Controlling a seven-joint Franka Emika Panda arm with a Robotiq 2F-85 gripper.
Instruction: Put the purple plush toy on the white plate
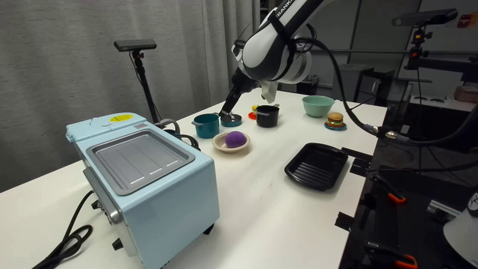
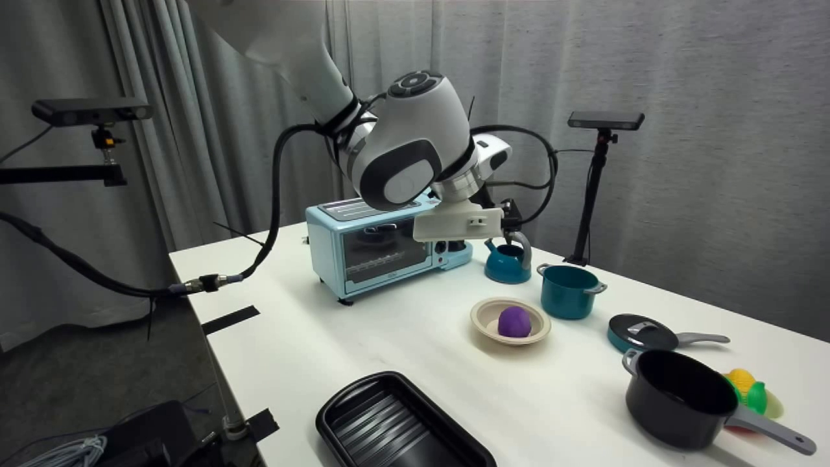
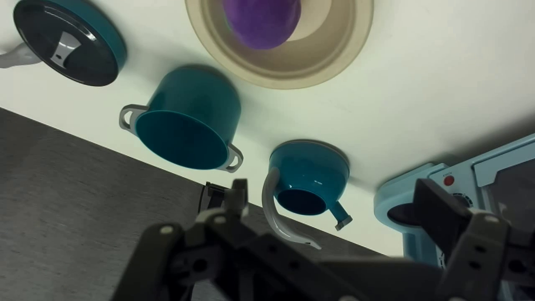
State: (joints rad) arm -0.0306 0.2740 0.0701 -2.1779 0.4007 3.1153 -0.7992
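Note:
The purple plush toy (image 1: 235, 139) rests inside the cream-white plate (image 1: 219, 144), within its low rim. Both exterior views show this, with the toy (image 2: 514, 322) on the plate (image 2: 482, 328). In the wrist view the toy (image 3: 264, 23) and plate (image 3: 334, 62) are at the top edge, partly cut off, with a paler round area beside the toy. My gripper (image 3: 332, 194) is open, its fingers wide apart with nothing between them. In an exterior view the gripper (image 1: 225, 110) is above the table's far side, apart from the toy; its fingertips are hard to make out.
A teal kettle (image 3: 309, 171), teal pot (image 3: 196, 100) and lidded pan (image 3: 71, 42) stand near the plate. A light-blue toaster oven (image 1: 179, 209) is beside them. A black tray (image 1: 316, 166), black pot (image 1: 267, 116), green bowl (image 1: 318, 105) and toy burger (image 1: 335, 120) are also on the table.

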